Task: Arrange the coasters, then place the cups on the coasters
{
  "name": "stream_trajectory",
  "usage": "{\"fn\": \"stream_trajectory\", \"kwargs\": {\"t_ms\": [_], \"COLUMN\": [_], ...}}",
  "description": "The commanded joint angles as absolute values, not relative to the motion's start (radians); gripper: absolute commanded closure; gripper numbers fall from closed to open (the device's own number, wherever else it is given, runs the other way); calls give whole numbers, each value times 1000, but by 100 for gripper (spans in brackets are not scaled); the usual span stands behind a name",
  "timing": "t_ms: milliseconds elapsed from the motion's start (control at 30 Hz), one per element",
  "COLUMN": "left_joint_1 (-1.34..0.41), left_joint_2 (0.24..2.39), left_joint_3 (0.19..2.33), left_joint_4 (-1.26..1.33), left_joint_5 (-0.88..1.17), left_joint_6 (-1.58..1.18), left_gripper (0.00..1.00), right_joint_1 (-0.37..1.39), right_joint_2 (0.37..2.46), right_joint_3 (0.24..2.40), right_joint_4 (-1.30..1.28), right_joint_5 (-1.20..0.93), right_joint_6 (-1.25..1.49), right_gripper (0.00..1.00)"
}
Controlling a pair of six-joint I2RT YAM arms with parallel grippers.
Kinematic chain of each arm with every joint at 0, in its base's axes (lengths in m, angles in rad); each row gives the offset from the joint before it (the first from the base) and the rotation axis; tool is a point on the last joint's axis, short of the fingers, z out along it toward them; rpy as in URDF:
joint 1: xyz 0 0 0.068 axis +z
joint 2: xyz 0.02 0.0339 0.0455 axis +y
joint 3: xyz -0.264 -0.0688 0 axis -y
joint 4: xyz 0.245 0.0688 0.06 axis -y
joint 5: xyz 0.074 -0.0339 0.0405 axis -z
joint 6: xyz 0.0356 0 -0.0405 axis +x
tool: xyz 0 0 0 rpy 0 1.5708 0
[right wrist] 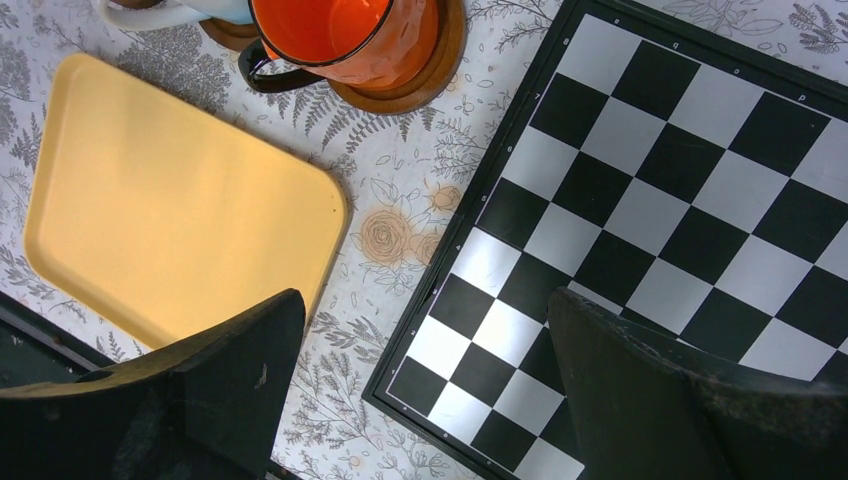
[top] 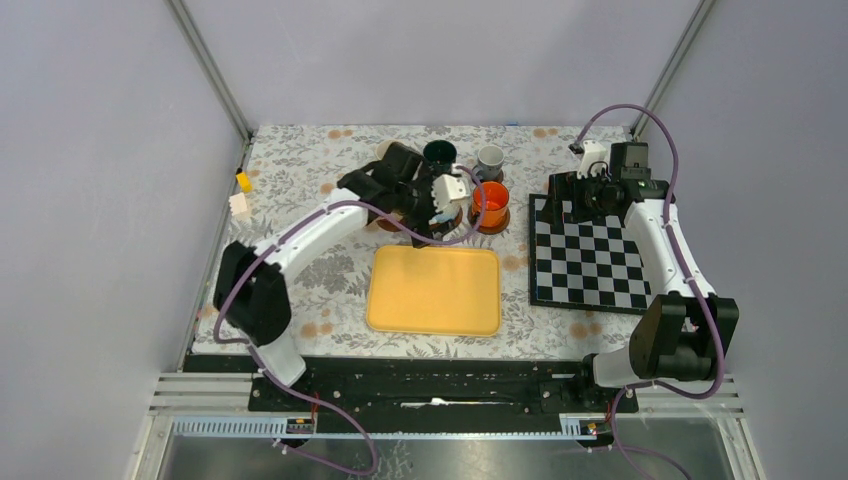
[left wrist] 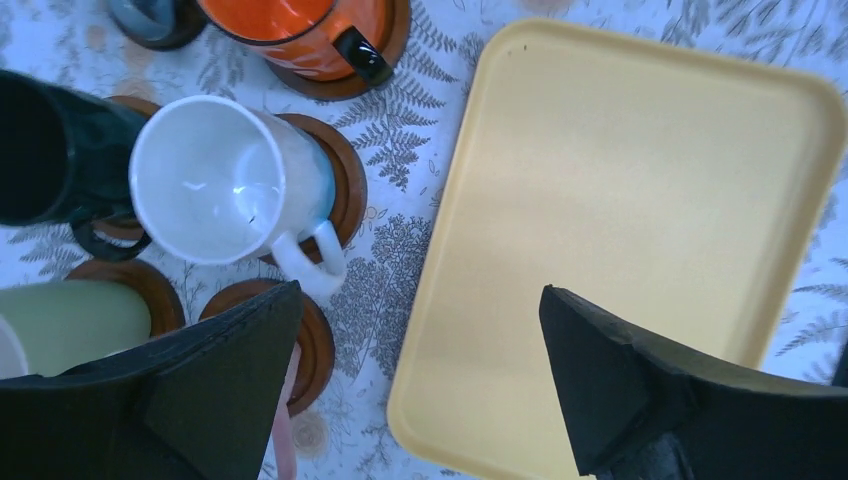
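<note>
The left end effector (left wrist: 418, 295) hangs just beyond the yellow tray's (left wrist: 640, 200) far edge, its fingers spread wide with nothing between them. Beyond that edge the cups crowd together on the tabletop (left wrist: 400, 150). The pale green cup (left wrist: 70, 325), dark green cup (left wrist: 50, 140) and white cup (left wrist: 205, 180) each stand on a brown coaster (left wrist: 345, 185), and the orange cup (left wrist: 285, 25) stands on another further right. Right of the tray, the right end effector (right wrist: 425, 295), also spread and empty, hovers over the chessboard (right wrist: 680, 220).

One finger (left wrist: 200, 400) sits well above the white cup's handle, so a lift could not hook it and drag the cup off its disc.

Only the left wrist view shows a pink sliver (left wrist: 285, 410), perhaps the pink cup, under that finger. From above, the arm hides it and part of the pale green cup.
</note>
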State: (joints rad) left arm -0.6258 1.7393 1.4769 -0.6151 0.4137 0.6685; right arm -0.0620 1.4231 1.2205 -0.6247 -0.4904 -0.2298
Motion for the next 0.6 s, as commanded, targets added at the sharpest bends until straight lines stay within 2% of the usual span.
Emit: {"fn": "stream_trajectory", "kwargs": {"t_ms": [0, 267, 433, 567], "left_joint_1": [-565, -187, 75, 191], "left_joint_2": [1615, 1527, 1449, 1389], "left_joint_3": [1491, 1509, 1348, 1200], "left_joint_4": [-646, -702, -593, -496], "left_joint_5": [462, 669, 741, 662], "left_joint_6": [540, 275, 176, 161], "left_gripper": [1, 1, 1, 1], "right_joint_1": [-64, -65, -101, -128], "right_joint_2": [1434, 1480, 1513, 1541], "right_joint_3": [1276, 1319, 1347, 1319], "right_joint_4": [-633, -614, -601, -578], "right_joint_5": [-511, -514, -528, -503], "right_joint_6": [-217, -204, -202, -210], "right_gripper": [2, 2, 2, 2]}}
